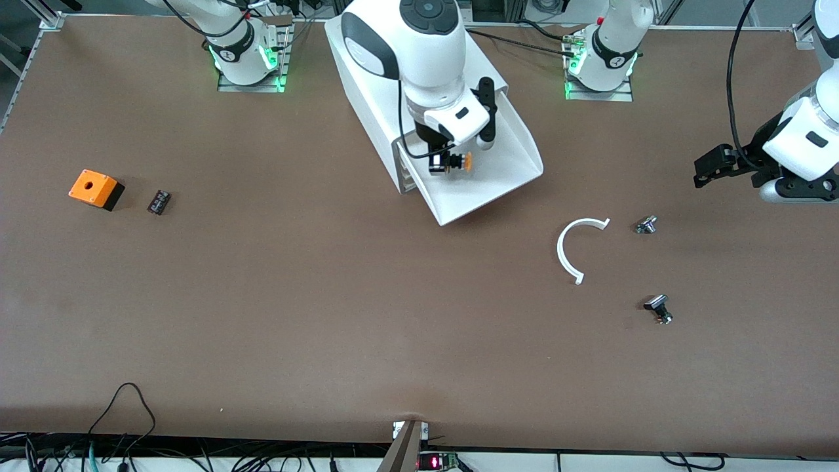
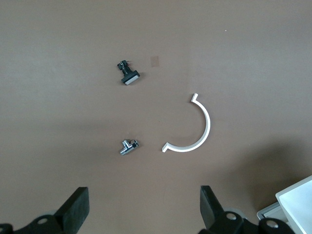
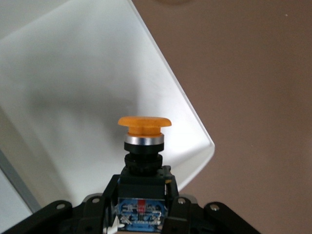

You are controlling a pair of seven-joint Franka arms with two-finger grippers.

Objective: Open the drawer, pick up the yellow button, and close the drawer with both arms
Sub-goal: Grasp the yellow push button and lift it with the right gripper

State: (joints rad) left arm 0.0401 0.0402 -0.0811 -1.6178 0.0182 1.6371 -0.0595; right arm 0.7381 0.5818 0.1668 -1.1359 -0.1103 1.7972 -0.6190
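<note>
The top drawer [image 1: 505, 174] of the white cabinet [image 1: 367, 85] stands pulled out toward the front camera. Over its tray, my right gripper [image 1: 440, 164] is shut on the black body of the button [image 1: 461, 162], whose orange cap points toward the left arm's end. In the right wrist view the button [image 3: 144, 131] juts out from the right gripper [image 3: 141, 195] above the white drawer floor [image 3: 73, 87]. My left gripper [image 1: 702, 169] waits open and holds nothing, up over the left arm's end of the table; its fingers [image 2: 78, 207] frame bare table.
An orange box with a hole [image 1: 95, 188] and a small black part [image 1: 158, 201] lie toward the right arm's end. A white C-shaped piece [image 1: 577, 246], a silver part [image 1: 646, 225] and a black-and-silver part [image 1: 659, 308] lie under the left gripper's area.
</note>
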